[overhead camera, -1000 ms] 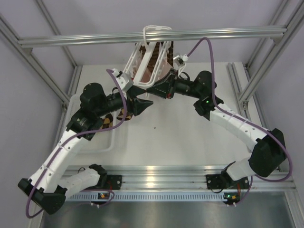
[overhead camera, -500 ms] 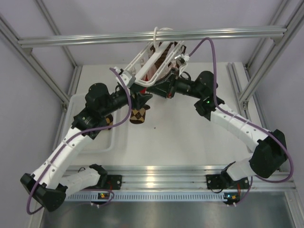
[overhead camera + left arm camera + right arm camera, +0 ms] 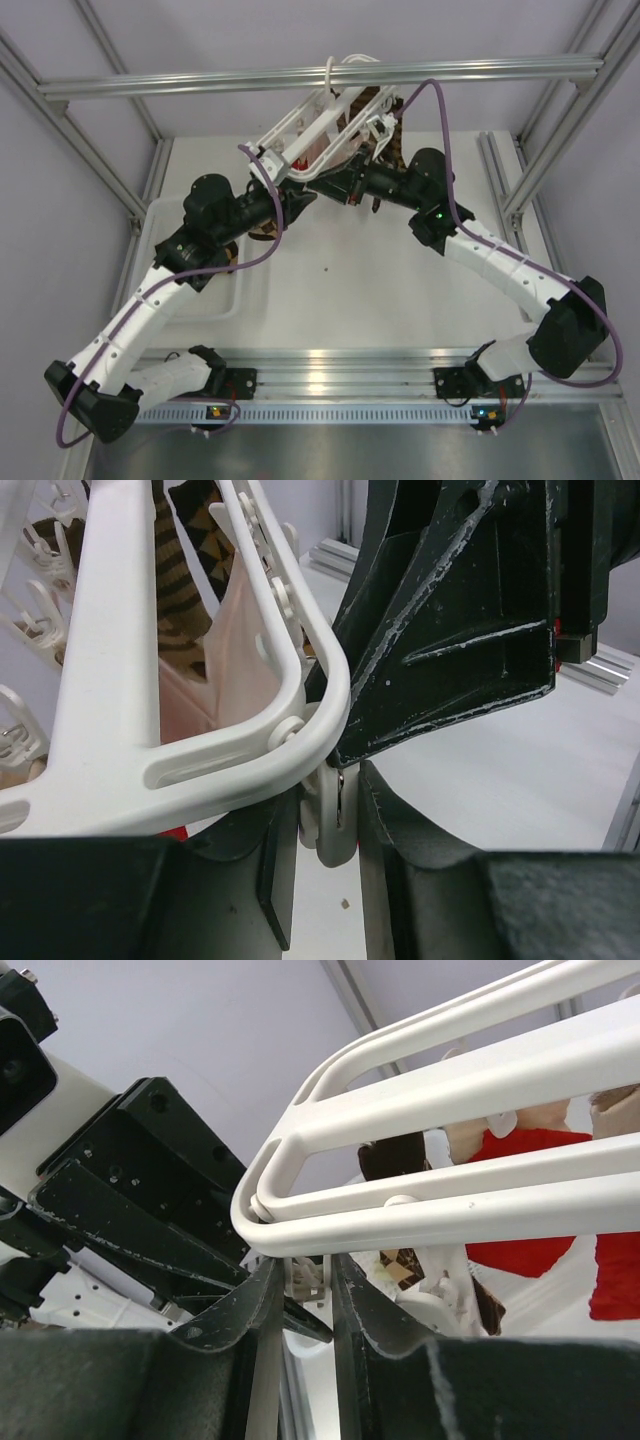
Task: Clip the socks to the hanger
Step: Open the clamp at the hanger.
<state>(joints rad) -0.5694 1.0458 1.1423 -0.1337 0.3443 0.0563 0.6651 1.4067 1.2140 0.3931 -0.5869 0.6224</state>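
The white hanger (image 3: 300, 135) hangs tilted from the top bar, its near corner raised between my two grippers. A checked sock (image 3: 185, 570) hangs inside its frame, also seen in the top view (image 3: 372, 105). My left gripper (image 3: 303, 195) is shut on a small white clip (image 3: 328, 830) under the frame's corner (image 3: 310, 720). My right gripper (image 3: 340, 185) is shut on a clip (image 3: 308, 1282) under that same corner (image 3: 262, 1210). Its black fingers (image 3: 450, 630) fill the upper right of the left wrist view. A bit of another checked sock (image 3: 262, 233) shows under the left arm.
A red sock (image 3: 520, 1160) and a pale pink sock (image 3: 235, 650) hang from the hanger. A white tray (image 3: 160, 215) lies at the table's left, mostly under my left arm. The metal crossbar (image 3: 200, 80) runs above the hanger.
My left gripper has moved slightly down and sideways, and my right gripper has barely moved. The checked sock that hung below my left gripper half a second ago now shows only in part under my left arm.
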